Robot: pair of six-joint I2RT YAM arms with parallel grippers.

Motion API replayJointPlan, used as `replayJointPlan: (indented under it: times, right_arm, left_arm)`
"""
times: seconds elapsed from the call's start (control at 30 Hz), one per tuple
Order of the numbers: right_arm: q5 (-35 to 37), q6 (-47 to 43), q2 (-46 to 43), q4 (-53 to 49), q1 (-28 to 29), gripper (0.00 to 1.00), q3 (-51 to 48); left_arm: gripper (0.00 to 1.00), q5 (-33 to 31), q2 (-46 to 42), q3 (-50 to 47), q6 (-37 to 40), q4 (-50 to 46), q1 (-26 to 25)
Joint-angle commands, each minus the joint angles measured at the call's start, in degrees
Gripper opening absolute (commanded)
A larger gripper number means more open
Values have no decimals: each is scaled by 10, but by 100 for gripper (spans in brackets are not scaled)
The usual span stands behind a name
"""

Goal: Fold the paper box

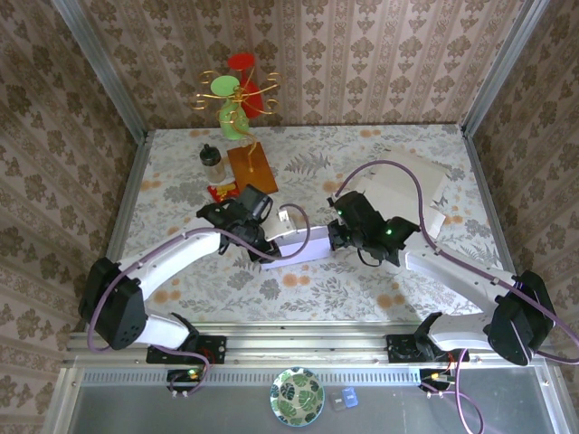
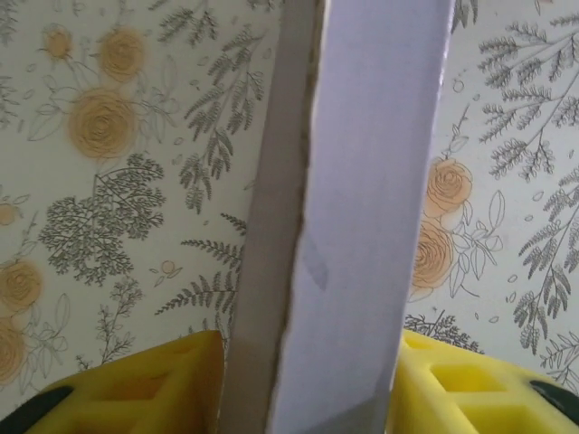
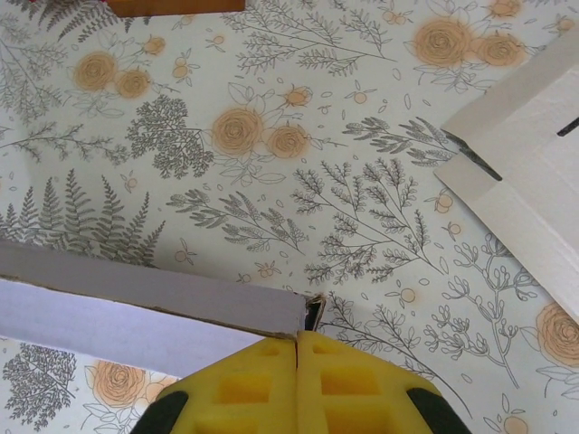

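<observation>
The paper box (image 1: 294,246) is a long white piece lying across the middle of the floral table (image 1: 181,163), between my two grippers. My left gripper (image 1: 262,237) is at its left end. In the left wrist view the box (image 2: 362,226) runs up between the yellow fingers (image 2: 136,389), which are partly open and still opening, so the left gripper (image 2: 308,393) is not shut on it. My right gripper (image 1: 336,237) is at the box's right end. In the right wrist view the right gripper (image 3: 298,342) is shut, pads together, tips touching the box's end corner (image 3: 303,316).
A second flat cardboard sheet (image 1: 412,185) lies at the back right, behind the right arm, and its edge (image 3: 534,172) is near that gripper. A green vase (image 1: 233,117), a small bottle (image 1: 213,163), a brown board (image 1: 251,165) and a red packet (image 1: 222,192) stand at the back left.
</observation>
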Motion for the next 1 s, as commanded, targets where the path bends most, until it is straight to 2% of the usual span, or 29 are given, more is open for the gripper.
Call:
replayJointPlan:
  times: [0.0,0.33,0.6,0.67,0.77,0.9,0.97]
  right_arm:
    - [56,19,3,-34,9,0,-7]
    - [77,38,11,-35,29,0,7]
    - [97,72,23,-52,39,0,35]
    - [99,78,28,-56,42,0,40]
    - [102,81,34,-56,45,0,49]
    - [103,84,39,-73,48,0,59]
    - [103,86,42,-76,48,0,62]
  left_arm:
    - [53,-11,-30,-15,-34,6,4]
    - [61,-6,-87,-39,-84,31,5]
    - [63,-58,-146,-35,-190,40,6]
    - [60,-74,-159,-30,-228,32,5]
    - [51,-120,-172,-9,-301,-13,6]
    - [38,-118,-173,25,-364,-88,3]
    - [35,-125,-172,33,-379,-115,-1]
